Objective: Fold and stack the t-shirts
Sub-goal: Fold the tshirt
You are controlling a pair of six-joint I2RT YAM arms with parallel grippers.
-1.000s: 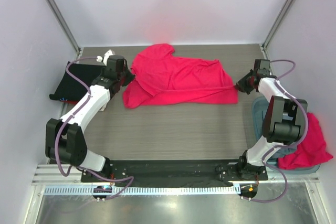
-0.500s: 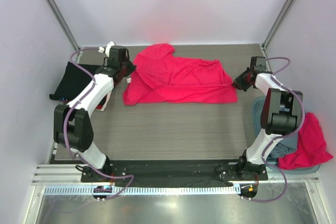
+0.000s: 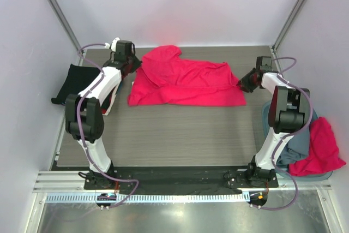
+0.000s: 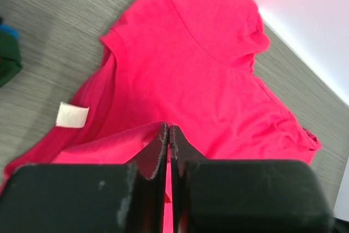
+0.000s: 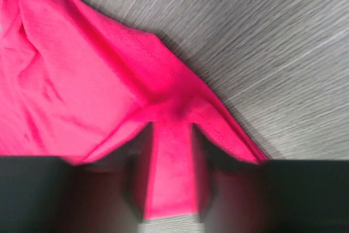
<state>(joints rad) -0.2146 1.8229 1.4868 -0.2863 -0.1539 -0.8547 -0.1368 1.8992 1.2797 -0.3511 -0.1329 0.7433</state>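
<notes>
The bright pinkish-red t-shirt (image 3: 185,83) lay spread and rumpled on the far half of the table (image 3: 174,135). From above, the left gripper (image 3: 130,69) sat at the shirt's left edge and the right gripper (image 3: 245,83) at its right edge, each arm reaching out to it, but that view was too distant to show how either claw stood. The left wrist camera supplied this: the jaws were pressed tight together, with a ridge of the shirt's red cloth raised and clenched between their tips. Just left of that ridge a white neck label (image 4: 71,115) lay on the fabric, a detail that showed from above only as a small white patch. The right wrist camera showed the shirt's hemmed corner rising in a peak at its claw, with a strip of cloth filling the gap between jaws that stood somewhat apart. The fingers were blurred there, and whether they pinched the cloth or only stood around it could not be told. Only the overhead view took in all the other shirts: a black shirt (image 3: 76,83) lay left of the spread one, beyond the left arm, while right of it and nearer the arm bases a second red shirt (image 3: 319,148) and a grey-blue shirt (image 3: 289,156) were heaped in a blue bin (image 3: 266,115)
</notes>
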